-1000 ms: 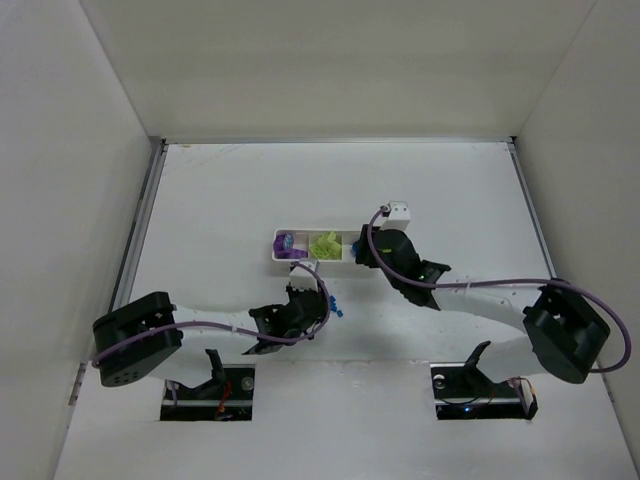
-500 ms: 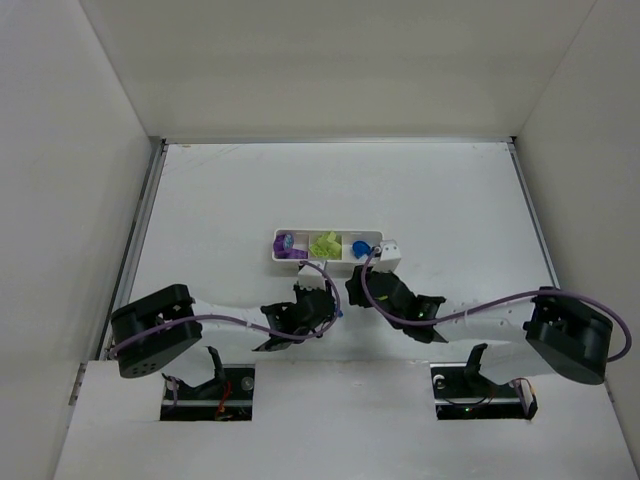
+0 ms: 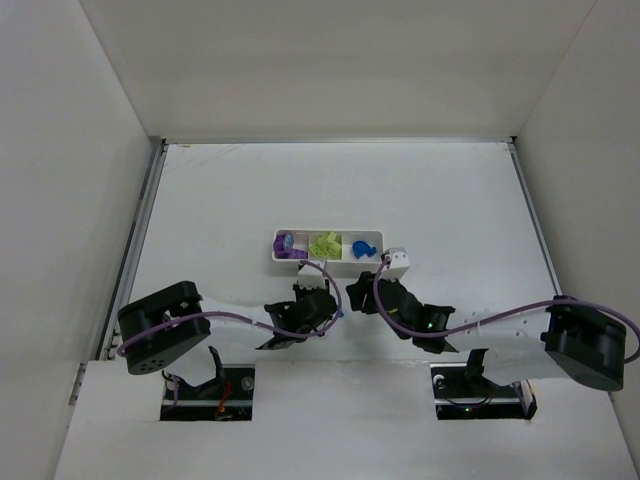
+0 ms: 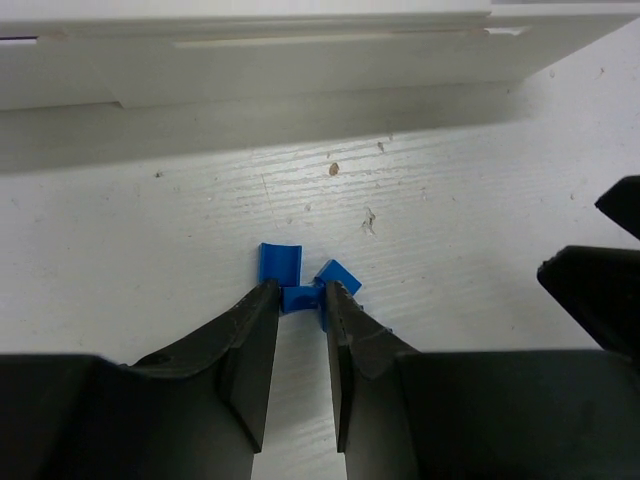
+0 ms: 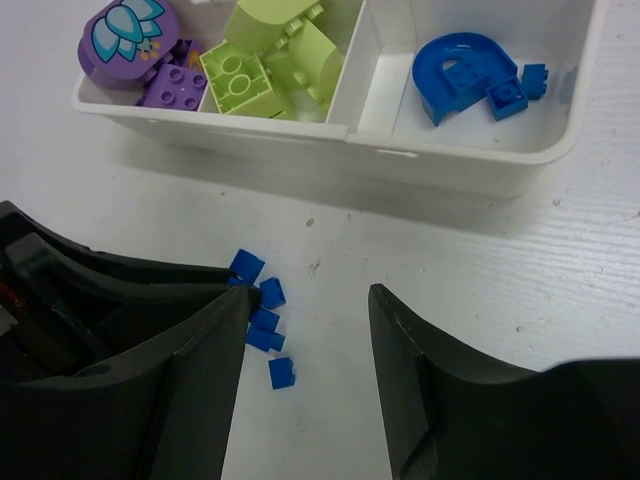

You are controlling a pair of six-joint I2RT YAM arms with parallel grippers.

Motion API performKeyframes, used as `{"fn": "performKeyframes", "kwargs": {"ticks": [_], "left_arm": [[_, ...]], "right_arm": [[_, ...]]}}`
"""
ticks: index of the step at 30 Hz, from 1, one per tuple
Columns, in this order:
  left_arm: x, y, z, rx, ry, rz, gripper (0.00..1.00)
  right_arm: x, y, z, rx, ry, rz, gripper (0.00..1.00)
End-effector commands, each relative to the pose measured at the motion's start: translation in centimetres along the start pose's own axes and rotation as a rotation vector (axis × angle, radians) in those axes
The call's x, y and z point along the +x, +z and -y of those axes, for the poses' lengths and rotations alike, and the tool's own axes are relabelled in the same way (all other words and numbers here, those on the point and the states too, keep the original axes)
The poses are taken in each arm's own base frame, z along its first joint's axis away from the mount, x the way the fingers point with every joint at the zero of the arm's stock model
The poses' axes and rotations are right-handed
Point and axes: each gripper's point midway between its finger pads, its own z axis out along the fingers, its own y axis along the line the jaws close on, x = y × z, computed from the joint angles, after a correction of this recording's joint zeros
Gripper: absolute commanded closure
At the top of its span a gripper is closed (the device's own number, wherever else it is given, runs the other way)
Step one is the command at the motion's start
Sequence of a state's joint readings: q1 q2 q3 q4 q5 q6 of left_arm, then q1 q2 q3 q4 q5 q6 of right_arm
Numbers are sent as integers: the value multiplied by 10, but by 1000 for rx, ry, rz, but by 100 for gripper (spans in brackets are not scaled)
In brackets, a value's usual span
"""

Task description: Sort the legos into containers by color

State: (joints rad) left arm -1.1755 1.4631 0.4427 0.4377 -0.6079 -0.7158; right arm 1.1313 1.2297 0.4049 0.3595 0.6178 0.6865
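Note:
The white tray (image 3: 326, 259) holds purple legos (image 5: 130, 35) in its left compartment, lime ones (image 5: 270, 55) in the middle and a blue arch with small blue bricks (image 5: 462, 75) in the right. Several tiny blue bricks (image 5: 264, 310) lie loose on the table just in front of the tray. My left gripper (image 4: 298, 290) is down at this cluster, its tips closed on one small blue brick (image 4: 297, 298), with two more (image 4: 280, 262) touching it. My right gripper (image 5: 308, 292) is open and empty, hovering right beside the cluster and against the left gripper (image 5: 90, 290).
The tray's front wall (image 4: 300, 75) runs close ahead of the left gripper. The right gripper's black fingers (image 4: 600, 280) stand at the right of the left wrist view. The two grippers (image 3: 340, 300) are nearly touching in front of the tray. White walls enclose the table.
My right gripper has drawn back from the tray's right compartment toward me and leftward, ending beside the left gripper. The left gripper has shifted slightly right at the blue bricks.

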Motion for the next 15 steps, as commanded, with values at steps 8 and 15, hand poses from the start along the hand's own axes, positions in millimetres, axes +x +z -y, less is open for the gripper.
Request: {"fn": "performKeyframes", "kwargs": {"ticks": [8, 15], "left_arm": [[-19, -1, 13, 15, -35, 62, 87], [-51, -31, 24, 99, -88, 134, 89]], "right_arm": [[-3, -8, -7, -26, 66, 41, 43], [0, -13, 3, -15, 83, 45, 43]]}}
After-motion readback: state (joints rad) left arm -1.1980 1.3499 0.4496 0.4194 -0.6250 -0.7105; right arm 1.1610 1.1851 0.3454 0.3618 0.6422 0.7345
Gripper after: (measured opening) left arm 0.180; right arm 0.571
